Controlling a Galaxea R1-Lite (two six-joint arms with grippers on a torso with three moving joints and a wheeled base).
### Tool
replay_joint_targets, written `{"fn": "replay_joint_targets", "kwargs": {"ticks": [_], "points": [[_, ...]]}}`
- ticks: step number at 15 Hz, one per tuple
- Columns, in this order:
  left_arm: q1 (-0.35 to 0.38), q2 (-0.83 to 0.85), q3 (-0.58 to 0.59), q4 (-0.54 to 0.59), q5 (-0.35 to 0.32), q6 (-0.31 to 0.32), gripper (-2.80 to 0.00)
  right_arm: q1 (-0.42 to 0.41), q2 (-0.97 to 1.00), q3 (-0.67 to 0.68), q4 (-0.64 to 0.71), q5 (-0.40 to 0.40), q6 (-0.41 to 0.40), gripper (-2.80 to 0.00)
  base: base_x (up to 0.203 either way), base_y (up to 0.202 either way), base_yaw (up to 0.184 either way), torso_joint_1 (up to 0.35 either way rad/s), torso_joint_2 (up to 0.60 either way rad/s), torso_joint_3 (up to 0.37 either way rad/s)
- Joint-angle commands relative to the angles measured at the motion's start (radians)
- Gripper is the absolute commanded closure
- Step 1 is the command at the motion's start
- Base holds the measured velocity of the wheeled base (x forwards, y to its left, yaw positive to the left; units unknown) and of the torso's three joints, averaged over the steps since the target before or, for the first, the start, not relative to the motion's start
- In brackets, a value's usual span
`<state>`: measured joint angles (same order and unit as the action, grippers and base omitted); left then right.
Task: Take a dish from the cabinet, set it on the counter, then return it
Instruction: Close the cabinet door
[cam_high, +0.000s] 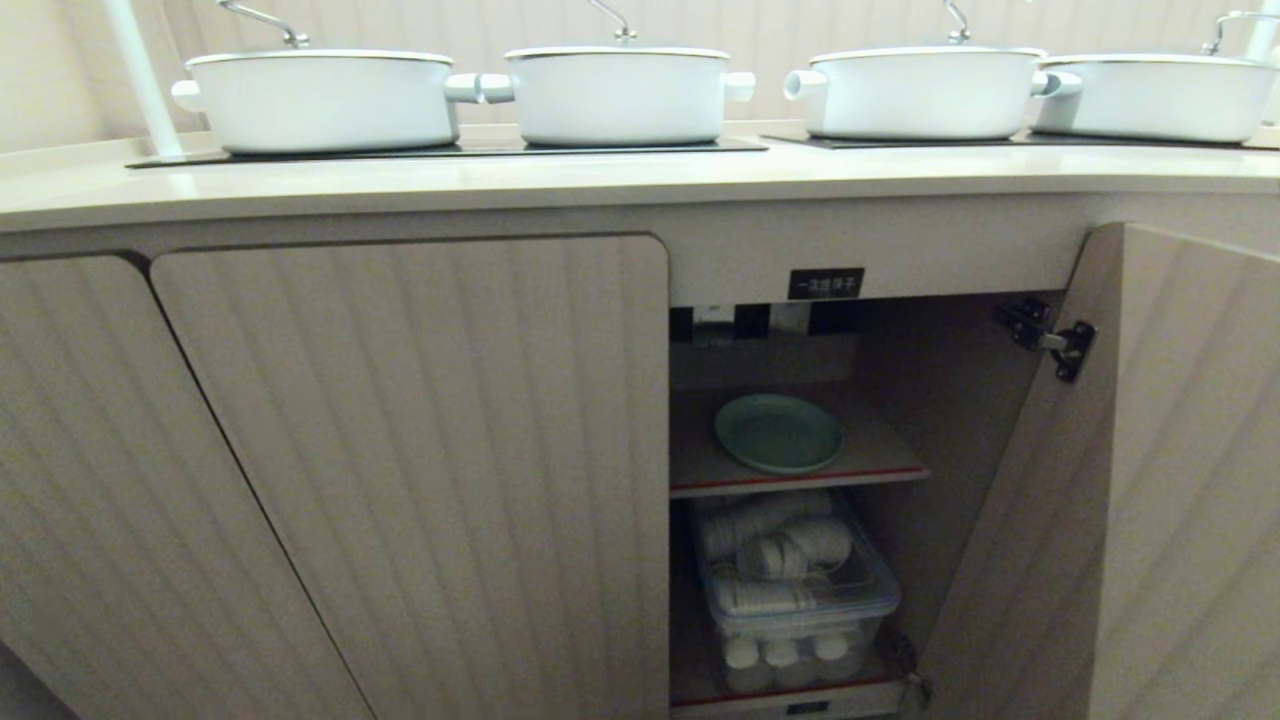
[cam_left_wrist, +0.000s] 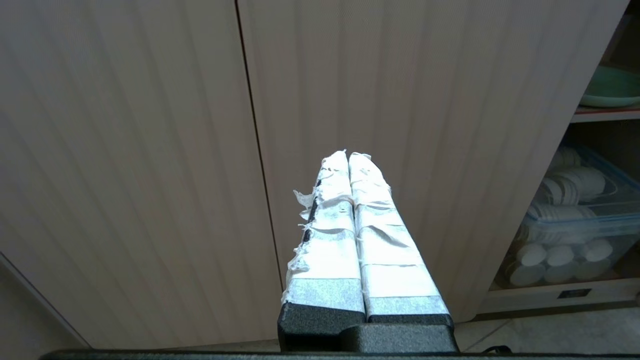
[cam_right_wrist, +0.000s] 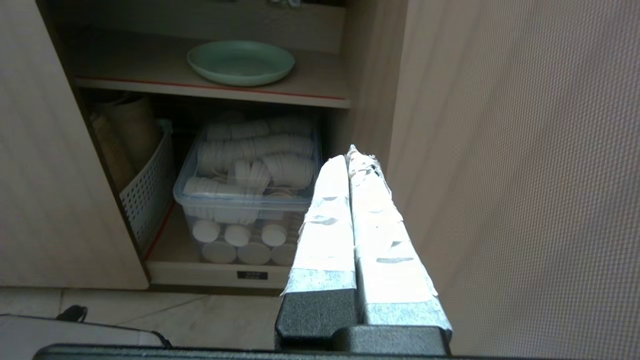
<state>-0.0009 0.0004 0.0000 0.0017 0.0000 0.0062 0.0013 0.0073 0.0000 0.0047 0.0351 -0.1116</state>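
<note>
Under the counter (cam_high: 640, 185) the cabinet (cam_high: 1180, 480) stands open; the right gripper (cam_right_wrist: 350, 152), fingers pressed together, should spread them before reaching up and ahead for the plate (cam_right_wrist: 241, 62), which sits well beyond its tips

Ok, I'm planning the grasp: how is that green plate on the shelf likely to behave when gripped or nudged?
The dish looks rigid and glossy, so it would probably slide on the shelf rather than tip. Its rim is low and it lies flat, so pinching the edge may be slippery. It seems light, possibly plastic, though I can't tell.
</note>
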Motion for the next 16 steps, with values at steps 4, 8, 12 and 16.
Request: {"fn": "replay_joint_targets", "kwargs": {"ticks": [4, 8, 12, 16], "points": [[0.001, 0.000, 0.000, 0.000, 0.000, 0.000, 0.00, 0.000, -0.007, -0.002, 0.000, 0.003, 0.006, 0.00, 0.000, 0.000, 0.000, 0.000, 0.00, 0.000], [0.001, 0.000, 0.000, 0.000, 0.000, 0.000, 0.00, 0.000, -0.007, 0.000, 0.000, 0.003, 0.006, 0.00, 0.000, 0.000, 0.000, 0.000, 0.00, 0.000], [-0.001, 0.000, 0.000, -0.002, -0.002, -0.002, 0.00, 0.000, -0.007, 0.000, 0.000, 0.003, 0.009, 0.00, 0.000, 0.000, 0.000, 0.000, 0.00, 0.000], [0.001, 0.000, 0.000, -0.002, -0.002, 0.000, 0.00, 0.000, -0.007, -0.002, 0.000, 0.003, 0.009, 0.00, 0.000, 0.000, 0.000, 0.000, 0.00, 0.000]]}}
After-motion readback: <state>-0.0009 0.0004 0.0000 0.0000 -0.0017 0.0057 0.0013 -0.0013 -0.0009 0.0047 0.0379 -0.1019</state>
